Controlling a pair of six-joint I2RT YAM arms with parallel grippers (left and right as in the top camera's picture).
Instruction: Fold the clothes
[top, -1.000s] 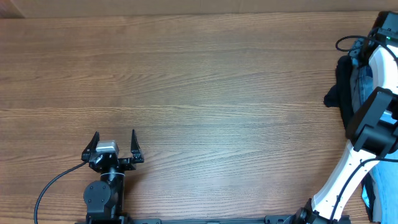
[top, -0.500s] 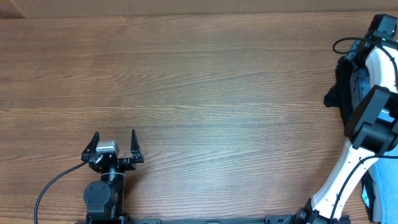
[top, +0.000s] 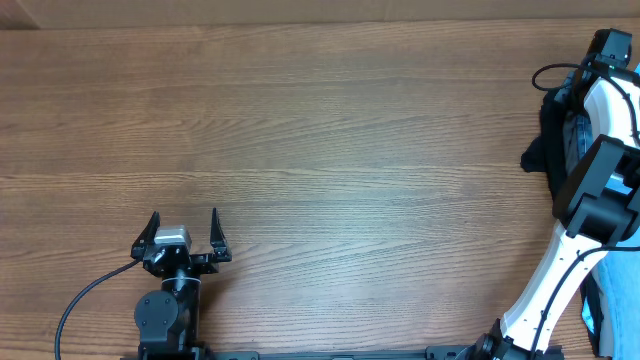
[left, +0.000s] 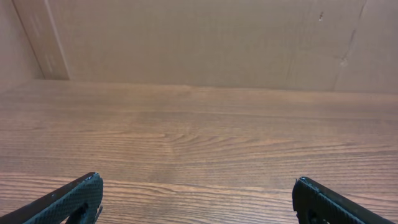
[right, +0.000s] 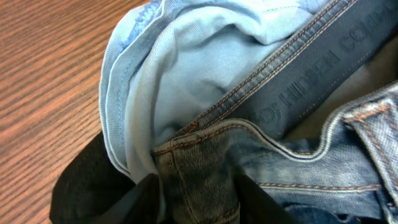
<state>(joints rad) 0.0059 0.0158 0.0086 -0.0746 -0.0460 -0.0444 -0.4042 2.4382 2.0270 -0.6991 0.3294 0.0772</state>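
Right gripper straddles the jeans at a seam, grip not clear; pinch that thick fold deep between its fingers before lifting.

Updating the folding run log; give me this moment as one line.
left gripper: open above table | right gripper: fingers astride jeans waistband fold, grip unconfirmed | clothes: heaped at right edge, unfolded

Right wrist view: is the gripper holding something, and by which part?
The right gripper is still closing on the jeans at a stitched seam fold near the waistband. The left gripper is open and holds nothing.
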